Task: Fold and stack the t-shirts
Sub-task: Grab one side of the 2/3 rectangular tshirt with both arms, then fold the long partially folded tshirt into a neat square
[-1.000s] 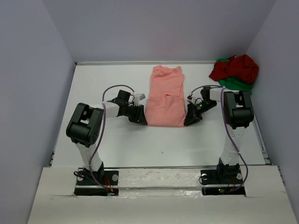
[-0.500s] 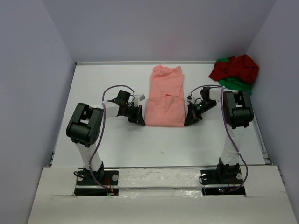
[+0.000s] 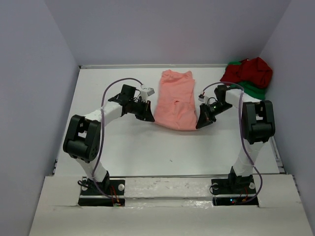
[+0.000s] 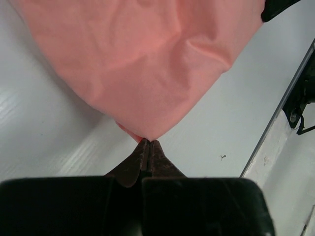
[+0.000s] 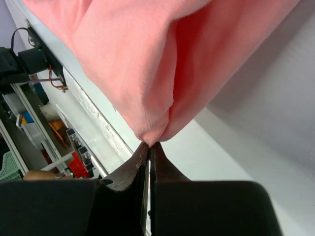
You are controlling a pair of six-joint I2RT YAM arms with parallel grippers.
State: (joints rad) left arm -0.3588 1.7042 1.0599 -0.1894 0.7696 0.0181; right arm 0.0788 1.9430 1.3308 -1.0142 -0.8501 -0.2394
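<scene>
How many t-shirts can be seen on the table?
3. The salmon-pink t-shirt is in the middle. The dark red t-shirt is bunched at the far right corner, on top of the green t-shirt, which is partly hidden.

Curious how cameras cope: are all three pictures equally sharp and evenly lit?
Top view: even light, sharp, faint shadow under the pink shirt. Left wrist view: cloth crisp, left hand dark, soft-edged. Right wrist view: cloth's grey shadow on the table.

Note that both grippers have pinched shut since one second ago. The left gripper [image 3: 149, 117] and right gripper [image 3: 199, 126] have moved up, raising the salmon-pink shirt's [image 3: 174, 101] 7 and 5 o'clock corners. Its near hem now sags.
</scene>
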